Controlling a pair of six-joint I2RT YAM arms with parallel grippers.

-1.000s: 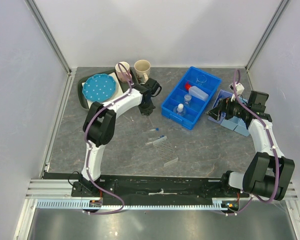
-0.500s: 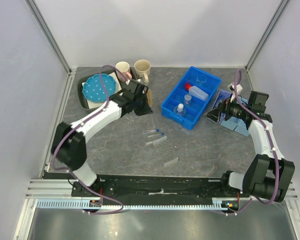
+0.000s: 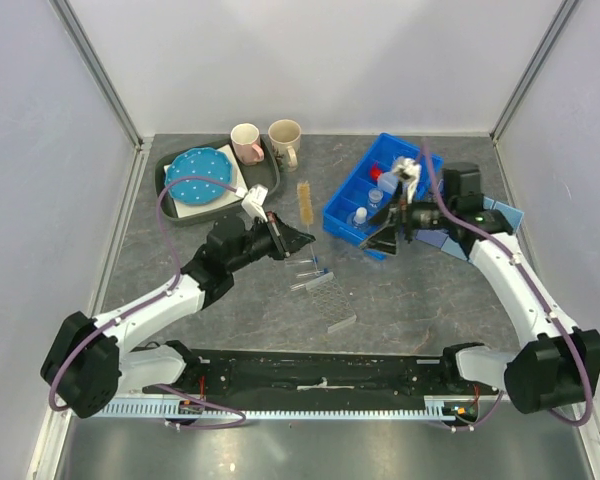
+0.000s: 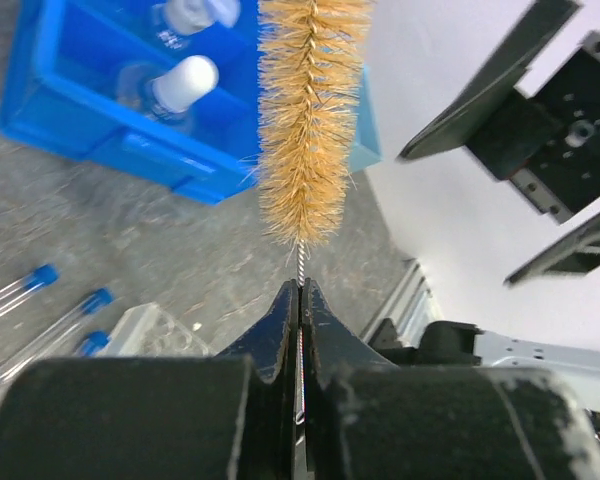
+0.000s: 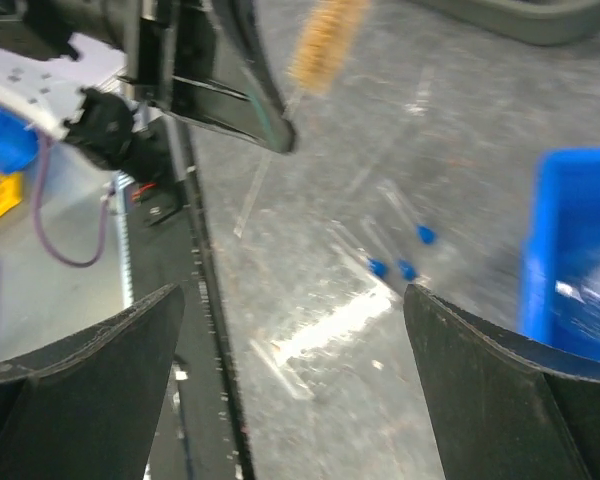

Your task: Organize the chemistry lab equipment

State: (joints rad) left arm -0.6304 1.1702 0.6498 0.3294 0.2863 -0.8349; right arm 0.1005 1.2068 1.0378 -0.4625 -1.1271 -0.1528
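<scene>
Holding the tan bristle brush (image 4: 310, 120) by its bare wire stem, the left gripper (image 4: 298, 292) has its jaws pinched tight together on the wire, with no gap showing between them. The brush lies crosswise to the fingertips. From above, its long axis runs near to far, with the bristle head on the far side of the gripper and clear of the table.

The blue compartment bin (image 3: 352, 175) lies to the right of the brush and slightly farther back. Its left wall is just beside the bristles, so the drop looks like a short carry rightward. The brush would probably have to be turned to lie along a compartment rather than across the dividers. Which compartment is free cannot be told from here.

The right gripper (image 3: 392, 232) hangs over the near corner of the bin with its fingers spread wide and nothing between them. It is nearer the bin, but the left arm has the brush.

Three blue-capped clear tubes (image 3: 310, 268) lie loose on the table near the left gripper, beside the clear tube rack (image 3: 326, 287). They are not yet sorted.
</scene>
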